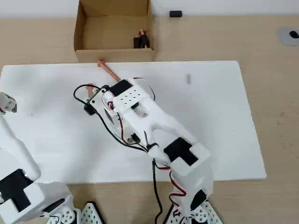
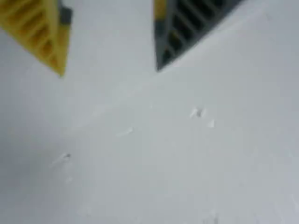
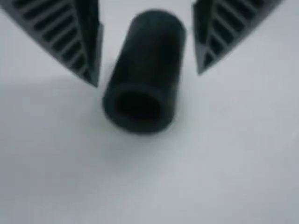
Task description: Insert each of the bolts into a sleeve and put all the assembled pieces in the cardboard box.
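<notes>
The right gripper (image 3: 147, 74) has its jaws released, one on each side of the black sleeve (image 3: 142, 70) and not touching it. The sleeve lies on the white mat (image 3: 233, 163). The left gripper (image 2: 110, 65) is also released, above bare mat. A bolt (image 1: 107, 69) lies just beside the box (image 1: 80, 32), and two assembled pieces are inside. The right arm (image 1: 149, 121) covers the middle of the mat.

two loose sleeves, one box (image 1: 80, 32) (bolt (image 1: 108, 70) count unclear)
</notes>
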Motion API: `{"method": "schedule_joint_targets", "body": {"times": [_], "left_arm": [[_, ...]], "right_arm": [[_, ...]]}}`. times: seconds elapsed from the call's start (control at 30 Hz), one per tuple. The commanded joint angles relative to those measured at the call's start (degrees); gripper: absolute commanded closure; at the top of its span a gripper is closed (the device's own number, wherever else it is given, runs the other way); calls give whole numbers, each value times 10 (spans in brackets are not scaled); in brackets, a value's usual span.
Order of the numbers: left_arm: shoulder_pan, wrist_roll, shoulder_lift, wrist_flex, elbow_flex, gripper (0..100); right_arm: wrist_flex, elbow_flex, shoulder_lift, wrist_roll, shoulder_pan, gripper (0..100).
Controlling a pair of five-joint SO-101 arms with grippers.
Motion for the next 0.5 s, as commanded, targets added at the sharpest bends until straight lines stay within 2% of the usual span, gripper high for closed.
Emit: {"method": "schedule_joint_targets", "body": {"times": [0.0, 0.23, 0.47], "left_arm": [[-4, 3, -5, -8, 1, 864], [-4, 3, -5, -8, 1, 864], [-5, 3, -5, -7, -4, 864]], "right_arm": [[-11, 1, 9, -2, 9, 818], [-19, -2, 76, -1, 9, 827], [-18, -3, 126, 0, 10, 987]]}}
